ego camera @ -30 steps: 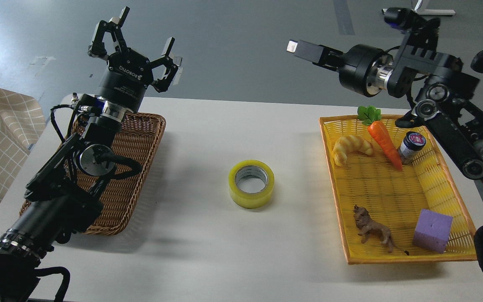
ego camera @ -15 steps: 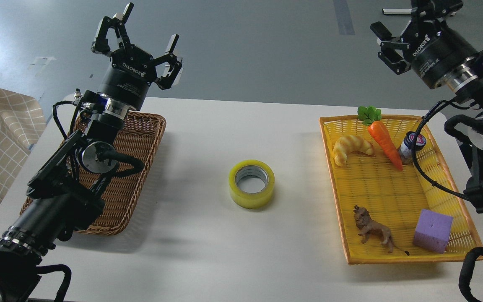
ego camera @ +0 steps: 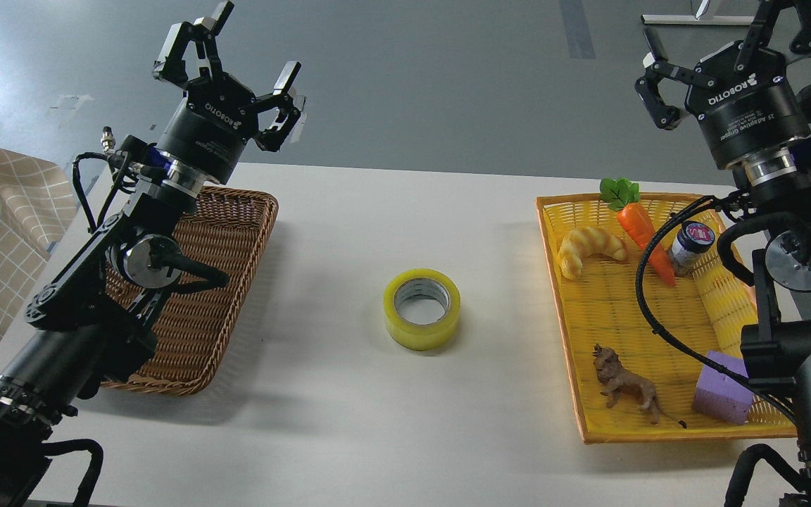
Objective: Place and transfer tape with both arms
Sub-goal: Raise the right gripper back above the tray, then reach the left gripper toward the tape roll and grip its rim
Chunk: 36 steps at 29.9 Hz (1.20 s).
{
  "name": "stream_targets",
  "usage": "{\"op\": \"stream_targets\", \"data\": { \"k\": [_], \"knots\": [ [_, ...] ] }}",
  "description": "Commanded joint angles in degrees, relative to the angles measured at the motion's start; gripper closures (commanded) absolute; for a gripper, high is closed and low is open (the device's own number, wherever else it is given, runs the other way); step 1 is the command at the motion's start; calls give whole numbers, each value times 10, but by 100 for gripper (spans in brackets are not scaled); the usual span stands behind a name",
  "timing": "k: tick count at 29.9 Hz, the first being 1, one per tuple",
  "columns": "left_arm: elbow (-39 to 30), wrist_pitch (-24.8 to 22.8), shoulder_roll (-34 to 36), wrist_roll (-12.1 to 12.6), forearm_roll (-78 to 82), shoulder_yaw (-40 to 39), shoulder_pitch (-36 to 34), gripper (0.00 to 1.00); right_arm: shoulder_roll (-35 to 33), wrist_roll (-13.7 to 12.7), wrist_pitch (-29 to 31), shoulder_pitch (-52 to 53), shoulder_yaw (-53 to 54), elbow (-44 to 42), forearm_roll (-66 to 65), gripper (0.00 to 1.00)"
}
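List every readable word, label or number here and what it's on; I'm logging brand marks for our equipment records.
"ROBOTIQ": on the left gripper, on its body.
"ROBOTIQ": on the right gripper, on its body; the smaller line beneath is too small to read.
Small bottle: cap label too blurred to read.
Tape: core printing illegible.

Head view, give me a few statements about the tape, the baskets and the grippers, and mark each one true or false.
1. The tape lies on the table between the two baskets. True.
2. The left gripper holds the tape. False: it is open, raised and empty.
3. The carrot is in the yellow basket. True.
4. The purple block sits in the brown wicker basket. False: it is in the yellow one.
5. The right gripper is open. True.
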Motion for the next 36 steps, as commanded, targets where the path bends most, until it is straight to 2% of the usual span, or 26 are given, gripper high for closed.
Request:
{"op": "stream_targets", "data": {
  "k": [1, 4, 6, 9, 14, 21, 23, 29, 31, 36],
  "knots": [
    [-39, 0, 23, 0, 67, 2, 2, 2, 0, -1, 6, -7, -2, -1, 28, 1],
    [-93, 1, 48, 1, 148, 5, 3, 2, 0, 1, 6, -13, -2, 1, 31, 1],
    [-131, 43, 69, 3, 210, 8, 8, 2, 0, 2, 6, -17, -2, 2, 32, 1],
    [-168, 72, 88, 6, 272, 13, 10, 2, 0, 2, 6, -18, -2, 2, 32, 1],
    [-187, 94, 107, 9, 345, 38, 9, 2, -1, 2, 6, -23, -1, 2, 32, 2],
    [-212, 95, 144, 15, 471, 76, 8, 2, -1, 2, 6, -33, -1, 2, 32, 1],
    [-212, 96, 153, 21, 514, 109, 3, 2, -1, 2, 6, -38, -1, 2, 33, 2],
    [-212, 96, 153, 46, 621, 130, 1, 2, -4, 2, 6, -51, 4, -2, 35, 1],
    [-212, 96, 150, 68, 664, 134, 1, 2, -8, 5, 6, -61, 8, -4, 37, 1],
    [-213, 96, 150, 99, 729, 164, -3, 2, -16, 6, 6, -80, 14, -4, 37, 1]
  ]
}}
